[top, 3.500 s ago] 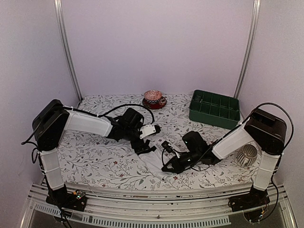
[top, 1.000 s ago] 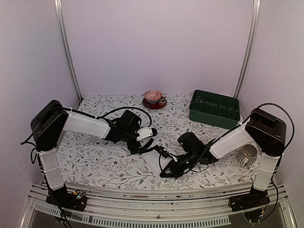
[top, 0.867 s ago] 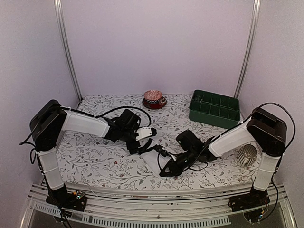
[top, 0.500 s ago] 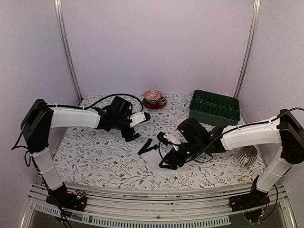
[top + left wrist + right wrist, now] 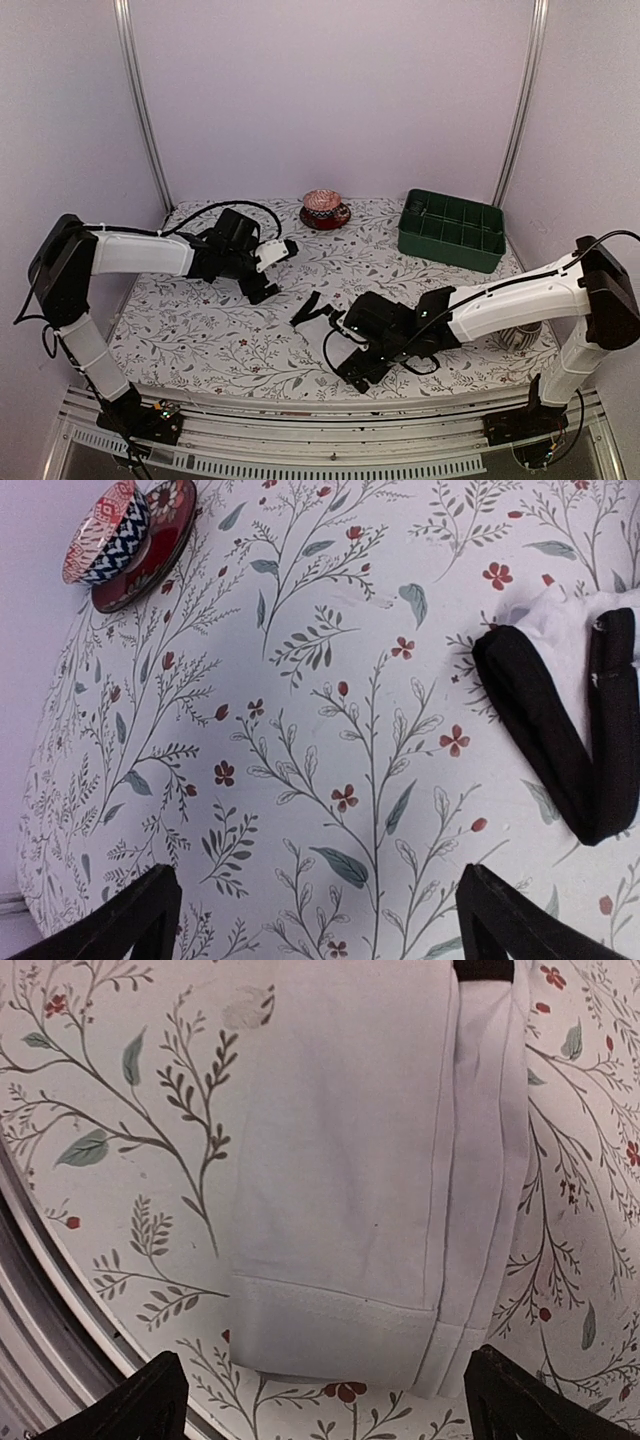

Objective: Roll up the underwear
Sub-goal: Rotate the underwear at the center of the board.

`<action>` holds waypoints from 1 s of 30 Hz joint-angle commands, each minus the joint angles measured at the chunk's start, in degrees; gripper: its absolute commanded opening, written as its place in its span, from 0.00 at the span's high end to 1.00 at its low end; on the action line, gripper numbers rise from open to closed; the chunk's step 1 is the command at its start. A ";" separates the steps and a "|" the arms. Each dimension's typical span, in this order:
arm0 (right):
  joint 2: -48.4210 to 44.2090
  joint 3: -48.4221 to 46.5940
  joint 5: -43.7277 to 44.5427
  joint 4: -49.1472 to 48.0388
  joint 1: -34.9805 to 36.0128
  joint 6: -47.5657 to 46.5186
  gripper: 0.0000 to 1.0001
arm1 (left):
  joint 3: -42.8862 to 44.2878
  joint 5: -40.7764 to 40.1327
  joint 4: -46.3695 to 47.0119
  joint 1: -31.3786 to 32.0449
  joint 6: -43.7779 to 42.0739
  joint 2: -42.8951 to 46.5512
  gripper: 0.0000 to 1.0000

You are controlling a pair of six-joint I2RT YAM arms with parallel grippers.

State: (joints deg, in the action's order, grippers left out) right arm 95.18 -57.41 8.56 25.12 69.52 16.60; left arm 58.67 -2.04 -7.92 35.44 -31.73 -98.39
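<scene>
1. Underwear [image 5: 340, 1160], a white brief with a black waistband [image 5: 560, 740], lies folded into a long flat strip on the flowered table [image 5: 200, 330], at 6 o'clock from the table's middle.
2. Right gripper [image 5: 335, 1395] hovers over the strip's hem end, jaws spread wide and holding nothing.
3. Left gripper [image 5: 325, 920] hangs over bare cloth at 10 o'clock from the brief, jaws also wide apart and empty.
4. Green tray [image 5: 452, 230] sits at 2 o'clock, well apart from the work.
5. Bowl [image 5: 322, 203] on its saucer stands at 12 o'clock.
6. Judged step: folding looks done and rolling is not yet begun. The next move calls for pinching the hem and turning it over toward the waistband, keeping the layers aligned and tight.
</scene>
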 commanded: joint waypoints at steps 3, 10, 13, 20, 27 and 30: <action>8.44 -4.56 9.36 6.59 2.23 7.16 0.01 | -1.52 1.76 3.61 -0.99 2.85 2.99 0.01; 12.12 -6.76 15.92 13.46 2.47 12.70 0.01 | -4.15 1.08 6.18 -1.03 2.81 4.56 0.01; 11.38 -6.49 19.73 16.29 2.00 15.55 0.01 | -4.36 0.89 6.50 -0.99 2.81 4.40 0.01; 9.75 -3.74 18.27 9.80 -7.34 11.27 0.01 | -4.75 1.14 7.12 -0.99 3.07 3.90 0.01; 15.30 -7.19 15.39 3.37 -18.10 2.85 0.01 | -5.17 1.42 7.65 -1.07 3.24 4.81 0.01; 20.16 -14.41 14.60 3.09 -20.93 -0.72 0.01 | -5.25 1.61 7.96 -1.15 3.51 5.15 0.01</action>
State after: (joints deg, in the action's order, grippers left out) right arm 108.20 -65.84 24.80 29.30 51.59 22.59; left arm 54.30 -1.39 -1.93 34.96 -29.02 -95.07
